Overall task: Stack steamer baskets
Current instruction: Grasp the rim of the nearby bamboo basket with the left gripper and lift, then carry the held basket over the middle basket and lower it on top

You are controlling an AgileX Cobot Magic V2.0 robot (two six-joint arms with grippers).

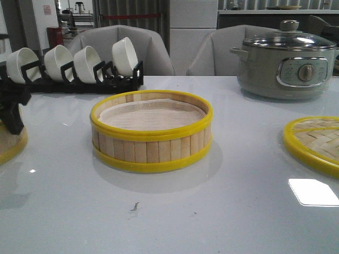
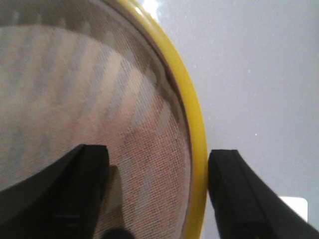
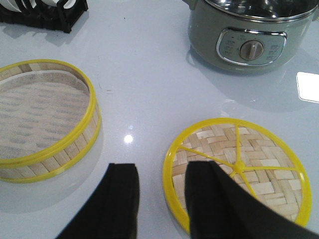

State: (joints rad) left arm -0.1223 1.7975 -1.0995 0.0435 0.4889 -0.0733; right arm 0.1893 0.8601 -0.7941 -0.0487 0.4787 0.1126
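One steamer basket (image 1: 151,132) with pale slat walls, yellow rims and a whitish liner stands in the middle of the table; it also shows in the right wrist view (image 3: 45,119). A second steamer basket (image 1: 9,147) sits at the left edge, mostly cut off. My left gripper (image 1: 10,108) is over it. In the left wrist view this gripper (image 2: 158,152) is open and straddles the basket's yellow rim (image 2: 192,109), one finger over the liner, one outside. My right gripper (image 3: 162,167) is open and empty above the table, one finger over the lid's edge.
A flat woven-bamboo lid (image 1: 315,143) with a yellow rim lies at the right, also in the right wrist view (image 3: 239,169). A grey electric pot (image 1: 286,63) stands at the back right. A black rack of white bowls (image 1: 74,66) stands at the back left.
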